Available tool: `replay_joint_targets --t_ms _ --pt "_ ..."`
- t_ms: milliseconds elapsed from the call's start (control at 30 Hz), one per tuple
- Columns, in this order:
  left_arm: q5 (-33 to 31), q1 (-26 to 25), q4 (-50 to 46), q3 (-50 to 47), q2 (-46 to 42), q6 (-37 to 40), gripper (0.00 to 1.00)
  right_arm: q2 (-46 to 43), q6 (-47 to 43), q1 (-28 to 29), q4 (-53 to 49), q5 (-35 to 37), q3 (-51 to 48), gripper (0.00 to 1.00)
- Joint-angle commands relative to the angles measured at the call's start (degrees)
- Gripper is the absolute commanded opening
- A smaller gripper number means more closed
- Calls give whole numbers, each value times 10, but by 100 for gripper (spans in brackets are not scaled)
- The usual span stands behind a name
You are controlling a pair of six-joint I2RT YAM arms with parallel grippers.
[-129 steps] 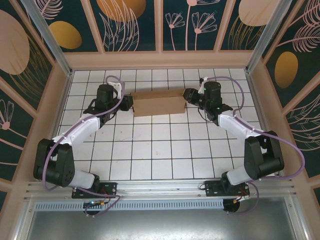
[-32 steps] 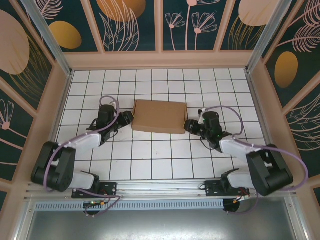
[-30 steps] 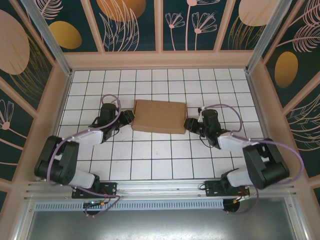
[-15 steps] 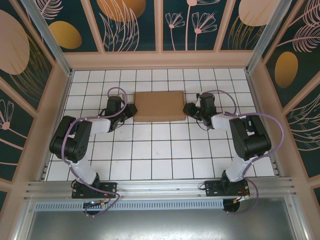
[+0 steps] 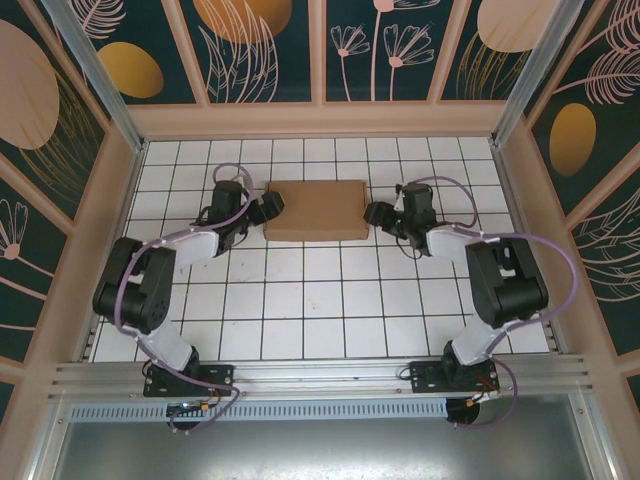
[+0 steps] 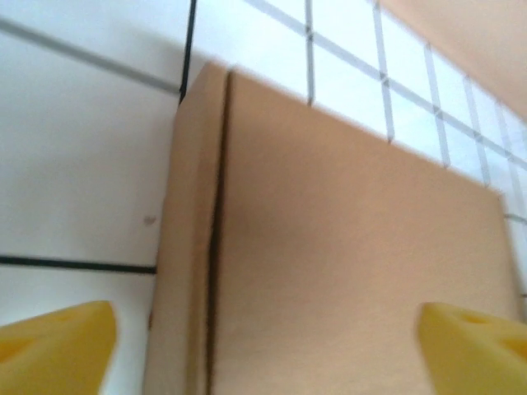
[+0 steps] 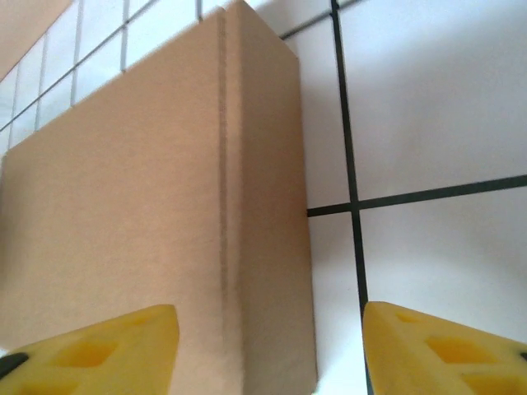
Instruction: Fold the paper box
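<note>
White tiled tabletop [image 5: 300, 300] with black grid lines carries the slim, plain brown cardboard paper box [image 5: 315, 210], lying flat and shut at its far middle (we cannot see inside). We find the left gripper [image 5: 271, 206] spread wide at its left end and the right gripper [image 5: 374, 213] parted at its right end, neither grasping it.
</note>
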Motion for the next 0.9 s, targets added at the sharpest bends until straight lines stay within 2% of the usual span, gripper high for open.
replay_joint_targets --t_ms 0,33,67,133,300,333,400,433,533,600,700,767,833,867 --pt "-28 3 -34 33 -81 40 99 -94 -9 -17 -22 53 -5 79" --pt "-32 3 -40 33 -103 50 99 -116 -13 -22 -23 65 -8 96" --pt "-43 3 -42 26 -130 63 99 -145 -25 -22 -22 88 -12 99" --pt "-72 3 -18 -9 -196 101 99 -201 -65 -11 -7 136 -29 99" --pt "-332 4 105 -179 -357 158 99 -325 -172 13 119 267 -140 99" --pt "-354 5 138 -211 -372 198 99 -338 -187 13 139 283 -156 99" --pt "-326 18 228 -285 -378 329 99 -367 -217 12 181 303 -195 99" --pt "-325 29 230 -296 -368 352 99 -376 -232 12 209 308 -213 99" --pt "-343 77 207 -311 -330 340 99 -372 -272 8 311 344 -278 99" --pt "-362 93 280 -354 -315 327 99 -349 -310 4 384 375 -321 99" --pt "-351 106 388 -391 -261 304 99 -296 -362 -9 492 422 -370 99" --pt "-311 108 379 -365 -229 323 99 -257 -352 -43 500 422 -371 99" --pt "-281 109 469 -374 -195 343 99 -203 -317 -80 558 418 -381 99" --pt "-281 109 506 -379 -182 358 99 -177 -306 -98 609 393 -394 99"
